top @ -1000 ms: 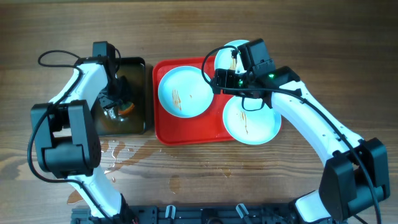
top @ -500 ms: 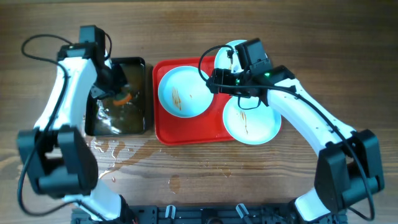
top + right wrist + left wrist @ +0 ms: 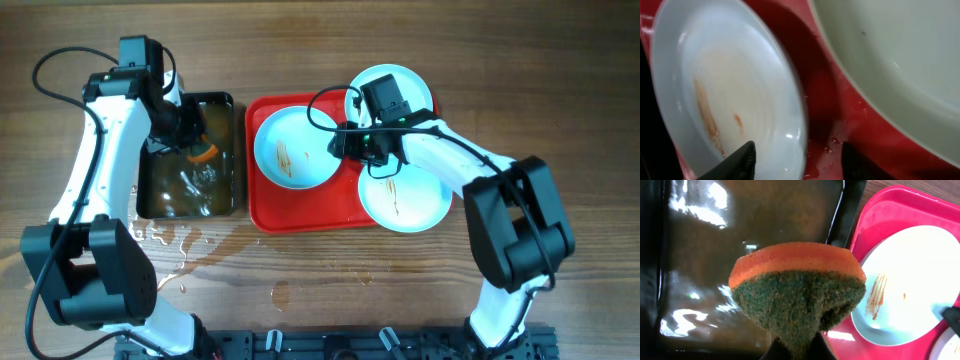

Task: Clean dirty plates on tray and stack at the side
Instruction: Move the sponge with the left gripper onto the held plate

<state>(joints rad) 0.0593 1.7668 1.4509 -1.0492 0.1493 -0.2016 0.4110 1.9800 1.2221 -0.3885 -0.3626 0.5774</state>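
Three pale blue plates lie on the red tray (image 3: 300, 215). The left plate (image 3: 295, 148) and the front right plate (image 3: 403, 195) have brown smears; the third (image 3: 400, 85) is at the back right. My right gripper (image 3: 345, 143) is open, its fingers (image 3: 802, 162) astride the left plate's (image 3: 730, 90) right rim, one over the plate and one over the tray (image 3: 825, 100). My left gripper (image 3: 797, 350) is shut on an orange and green sponge (image 3: 797, 290), held above the black pan (image 3: 190, 190) near its right edge.
The black pan (image 3: 740, 210) holds brown water and stands just left of the tray (image 3: 890, 215). Water is spilled on the wood table (image 3: 190, 250) in front of the pan. The smeared left plate (image 3: 920, 280) shows beside the sponge.
My left gripper has lifted the sponge out of the pan's water. My right gripper has moved left and down onto the left plate's right rim.
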